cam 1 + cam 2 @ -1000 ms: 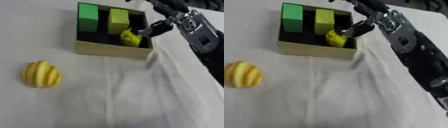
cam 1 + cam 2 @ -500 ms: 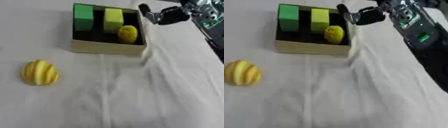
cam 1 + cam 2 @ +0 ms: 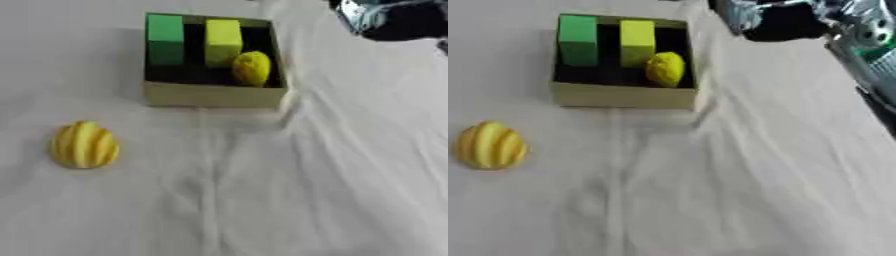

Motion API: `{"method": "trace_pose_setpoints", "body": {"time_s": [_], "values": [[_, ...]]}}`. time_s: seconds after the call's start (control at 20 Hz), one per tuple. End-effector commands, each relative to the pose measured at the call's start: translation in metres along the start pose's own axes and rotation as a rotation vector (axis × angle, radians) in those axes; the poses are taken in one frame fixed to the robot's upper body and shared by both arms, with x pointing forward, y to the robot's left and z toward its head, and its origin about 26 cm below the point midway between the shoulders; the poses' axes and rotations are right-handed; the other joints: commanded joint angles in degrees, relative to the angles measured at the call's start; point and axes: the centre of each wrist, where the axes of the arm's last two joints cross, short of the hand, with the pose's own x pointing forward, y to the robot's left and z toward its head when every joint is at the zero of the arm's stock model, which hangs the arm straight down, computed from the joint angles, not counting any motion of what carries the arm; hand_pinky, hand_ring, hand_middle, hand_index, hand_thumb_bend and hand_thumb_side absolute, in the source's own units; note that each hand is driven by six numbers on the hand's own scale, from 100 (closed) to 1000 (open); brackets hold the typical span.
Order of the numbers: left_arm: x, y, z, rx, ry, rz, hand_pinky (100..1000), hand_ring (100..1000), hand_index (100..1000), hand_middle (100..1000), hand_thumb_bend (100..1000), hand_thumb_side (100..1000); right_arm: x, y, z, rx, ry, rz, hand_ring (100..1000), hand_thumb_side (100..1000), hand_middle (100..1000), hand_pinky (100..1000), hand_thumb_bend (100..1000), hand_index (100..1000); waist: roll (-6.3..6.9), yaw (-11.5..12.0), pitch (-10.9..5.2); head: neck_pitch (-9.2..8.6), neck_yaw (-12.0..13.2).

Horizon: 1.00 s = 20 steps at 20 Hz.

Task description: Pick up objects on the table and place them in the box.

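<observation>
Standing on the white cloth of the table [image 3: 332, 200], the box [image 3: 214, 95] sat toward the far side, its pale yellowish front wall facing me and its inside dark. Three things were in it: a green block [image 3: 165, 37] upright in the far left part, a yellow-green block [image 3: 223, 40] upright just beside it to the right, and a small yellow lemon-shaped fruit [image 3: 252, 68] nearer the front right corner, close against the right wall and just in front of the yellow-green block. Whether the fruit touched that block I could not tell.

Out on the cloth, well apart from the box and toward the near left, a rounded yellow object with darker orange-yellow stripes [image 3: 85, 145] lay by itself, nothing touching it. The cloth was rumpled, with a fold running from the box's front right corner down toward the near edge.

The right hand [image 3: 767, 20] was up at the far right, above the table and off to the right of the box, a blurred black and silver shape with the arm [image 3: 868, 45] trailing down the right edge in the right eye view. It was clear of the box and I saw nothing in it, but how its fingers were set I could not tell. The left hand showed in neither view.
</observation>
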Motion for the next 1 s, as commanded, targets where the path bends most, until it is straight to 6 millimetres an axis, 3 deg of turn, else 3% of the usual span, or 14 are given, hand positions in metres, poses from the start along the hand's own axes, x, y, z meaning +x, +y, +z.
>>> {"method": "trace_pose_setpoints", "body": {"time_s": [0.05,0.25,0.6,0.8,1.0], "values": [[0.006,0.009,-0.004,0.005,-0.024,-0.041,669,765,845,706,100,570,0.005,-0.011,0.003,-0.034,-0.067,-0.021,929,174,766,915,100,896,0.84,-0.5,-1.94,0.35,1.6],[0.005,0.012,-0.001,0.017,-0.014,-0.059,669,765,845,707,100,563,0.002,-0.013,0.016,-0.115,-0.120,-0.095,934,223,777,915,100,896,2.16,-1.7,-2.17,0.35,3.6],[0.005,0.020,0.001,0.026,0.011,-0.118,669,766,846,708,100,537,-0.006,-0.004,0.040,-0.210,-0.185,-0.177,928,399,768,910,100,874,3.93,-3.6,-2.30,0.43,6.7],[0.007,0.029,0.001,-0.016,0.042,-0.213,669,766,847,709,100,507,-0.008,0.003,0.048,-0.283,-0.202,-0.229,918,437,756,908,100,867,4.63,-4.5,-2.29,0.46,8.3],[0.012,0.040,-0.002,-0.127,0.096,-0.380,673,766,851,709,100,419,-0.010,0.007,0.055,-0.324,-0.195,-0.256,913,475,753,909,100,864,5.03,-5.3,-2.25,0.60,8.9]]}}
